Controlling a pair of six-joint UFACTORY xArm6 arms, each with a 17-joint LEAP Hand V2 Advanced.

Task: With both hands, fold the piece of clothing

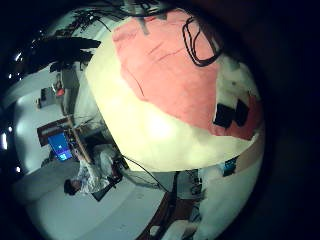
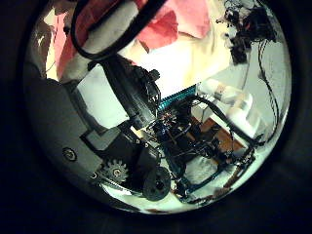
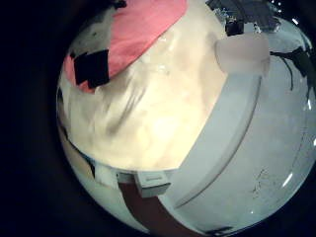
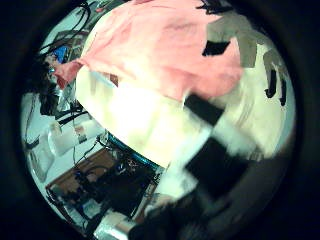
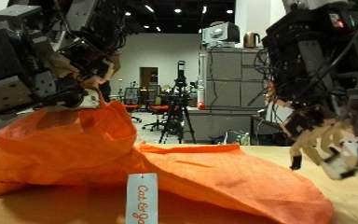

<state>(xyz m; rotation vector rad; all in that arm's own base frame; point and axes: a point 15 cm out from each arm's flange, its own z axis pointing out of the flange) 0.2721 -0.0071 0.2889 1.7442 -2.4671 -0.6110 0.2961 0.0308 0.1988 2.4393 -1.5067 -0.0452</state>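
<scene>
We see the orange piece of clothing (image 5: 142, 163) lying rumpled on the pale table (image 5: 353, 201), piled high under our left hand (image 5: 55, 56) and spreading lower and flatter toward our right hand (image 5: 322, 93). A white tag (image 5: 142, 198) hangs from its near edge.

Our left hand sits right above the highest fold. Its fingers (image 5: 86, 65) curl downward, and their tips are at the cloth's peak; we cannot tell whether they pinch it or only touch it. In the left little finger side palm view the garment (image 1: 175, 65) lies spread on the table (image 1: 170, 135) below that palm.

Our right hand hangs over the table just beyond the garment's low end. Its fingers (image 5: 332, 149) point down, loosely bent and apart, with nothing between them, and they stand clear of the cloth. In the right thumb side palm view the garment (image 4: 160, 50) lies on the table (image 4: 150, 120) beyond the dark fingers (image 4: 215, 165).
</scene>
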